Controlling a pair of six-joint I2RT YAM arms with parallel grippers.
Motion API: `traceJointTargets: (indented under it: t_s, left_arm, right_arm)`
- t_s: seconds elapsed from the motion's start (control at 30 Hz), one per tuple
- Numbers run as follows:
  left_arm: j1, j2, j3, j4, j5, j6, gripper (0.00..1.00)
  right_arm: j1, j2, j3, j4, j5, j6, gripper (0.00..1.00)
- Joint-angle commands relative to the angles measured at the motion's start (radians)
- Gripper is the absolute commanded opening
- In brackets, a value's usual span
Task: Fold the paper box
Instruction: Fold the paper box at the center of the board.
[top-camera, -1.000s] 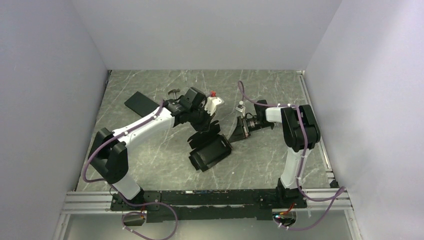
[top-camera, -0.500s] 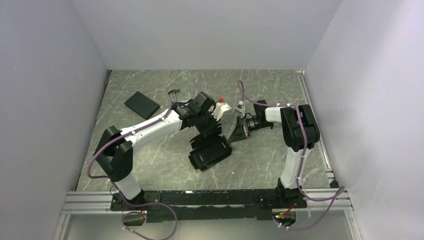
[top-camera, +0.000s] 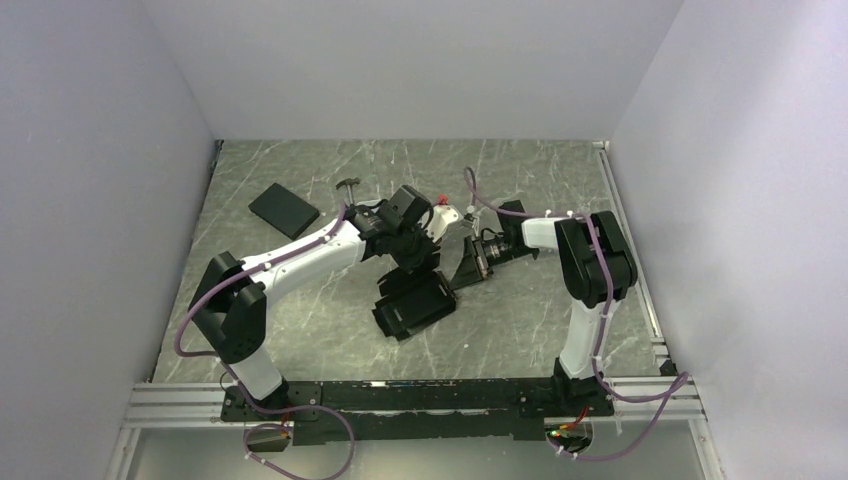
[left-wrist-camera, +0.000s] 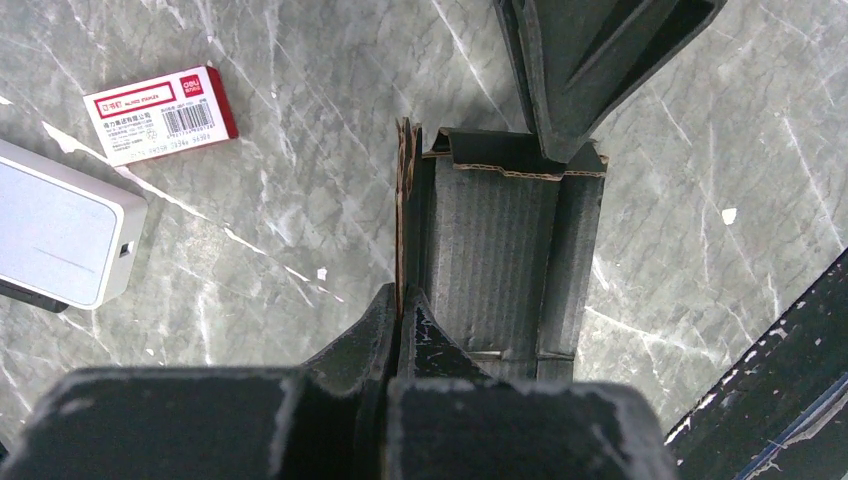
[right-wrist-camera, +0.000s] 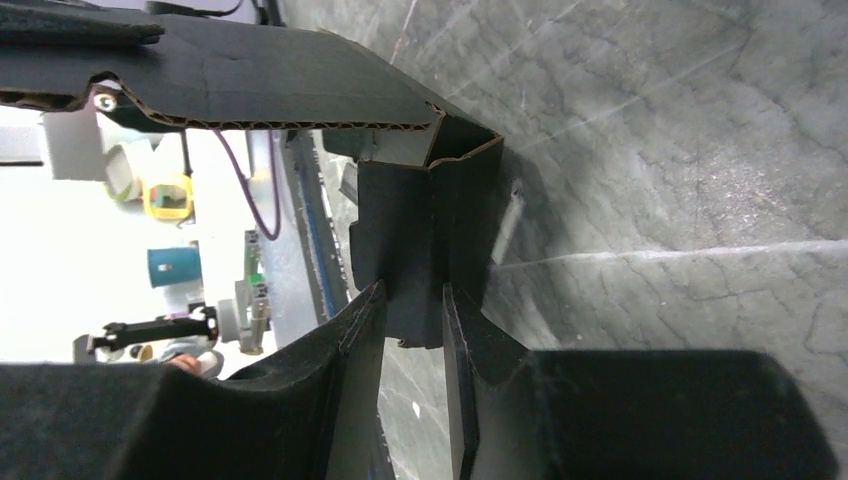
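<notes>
**Both tools now meet at the box**

In the last second the left arm has come away from the black slab (top-camera: 283, 210), which now lies uncovered at the far left of the counter (top-camera: 300, 330). The right arm has pushed inward.

The paper box (top-camera: 410, 304) lies half-formed in the middle of the counter, a little more to the left than before. The left tool (left-wrist-camera: 398, 300) is closed on one thin upright side wall of it. The right tool (right-wrist-camera: 410, 300) presses against a folded flap at the opposite end, with its jaws only partly apart.

We judge that the flap is being brought toward the body of the box, so that the next fold can be tucked in. The box does not look finished yet.
</notes>
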Motion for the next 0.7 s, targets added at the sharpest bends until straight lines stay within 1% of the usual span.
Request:
traceJointTargets:
  t_s: [0.0,0.17,0.4,0.67]
  left_arm:
    - [-0.006,-0.034,-0.003,0.058,-0.017,-0.022,0.00]
    - [-0.006,-0.036,-0.005,0.051,-0.019,-0.035,0.00]
    - [-0.004,-0.041,-0.018,0.064,-0.026,-0.055,0.00]
    - [-0.004,-0.069,-0.032,0.070,-0.012,-0.072,0.00]
  right_arm:
    - [0.030,-0.074,-0.016,0.083,0.073,0.069,0.30]
    - [0.034,-0.092,-0.027,0.119,0.078,0.111,0.31]
    - [0.074,-0.091,-0.023,0.113,0.099,0.102,0.32]
    - [0.101,-0.106,-0.025,0.122,0.142,0.105,0.35]
